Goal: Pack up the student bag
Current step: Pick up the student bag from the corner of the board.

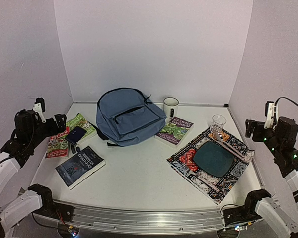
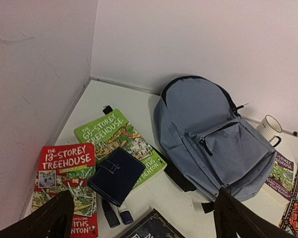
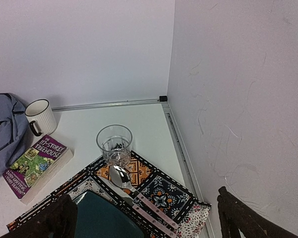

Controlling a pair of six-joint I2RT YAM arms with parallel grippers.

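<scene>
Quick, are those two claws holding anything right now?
Left black two-finger gripper: open, holding nothing.
Right black two-finger gripper: open, holding nothing.

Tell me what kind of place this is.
Probably a robot lab test booth: plain white walls box in a white table, with a student bag, books and a patterned mat staged on it.

We noted the bag (image 1: 129,116) lying mid-table toward the back, with the mug (image 1: 171,106) just right of it. Left of the bag, the 13-Storey book (image 2: 64,166) and 65-Storey book (image 2: 107,129) lay side by side, and a wallet (image 2: 116,174) sat where they met. A third book (image 1: 80,165) lay in front of these, and a fourth (image 1: 174,130) before the mug. At right, the mat (image 1: 181,158) bore a plate (image 1: 213,158), with a glass (image 1: 219,121) at its back corner.
</scene>
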